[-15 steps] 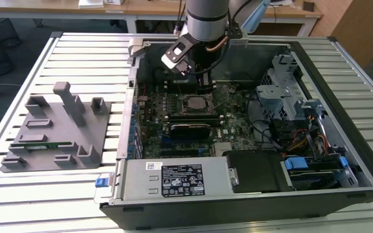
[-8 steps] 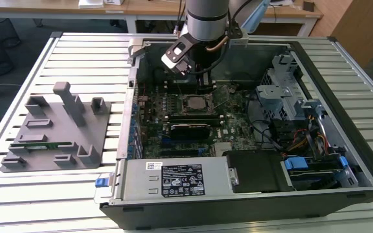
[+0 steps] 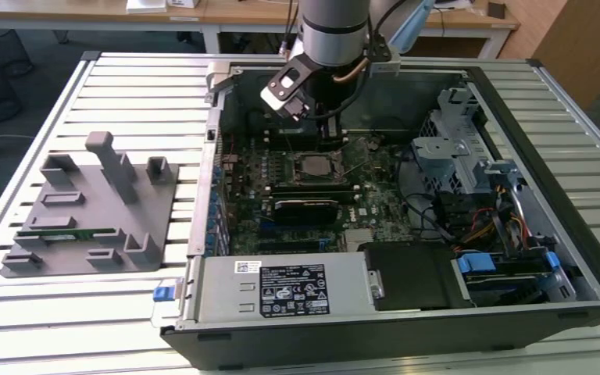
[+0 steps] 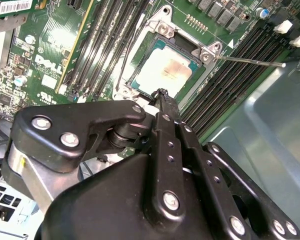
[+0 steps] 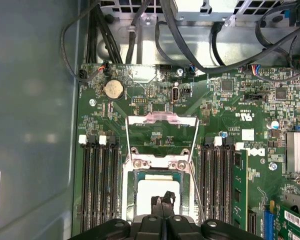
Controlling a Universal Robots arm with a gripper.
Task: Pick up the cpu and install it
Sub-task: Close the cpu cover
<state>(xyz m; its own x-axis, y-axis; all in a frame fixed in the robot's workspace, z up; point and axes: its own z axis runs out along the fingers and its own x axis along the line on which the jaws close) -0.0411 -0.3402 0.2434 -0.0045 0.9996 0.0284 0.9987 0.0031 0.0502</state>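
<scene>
The cpu is seen lying flat in the socket, toward the far middle of the case, with the socket's frame swung open and the lever standing free. The gripper hangs just above it, its fingers pressed together on nothing. The chip is judged light, stiff and thin, its polished lid slippery and its underside fragile. It would best be taken by two opposite edges of the green rim. Whether the fingertips touch the lid cannot be told, and one edge of the chip is covered by them in the first wrist view.
</scene>
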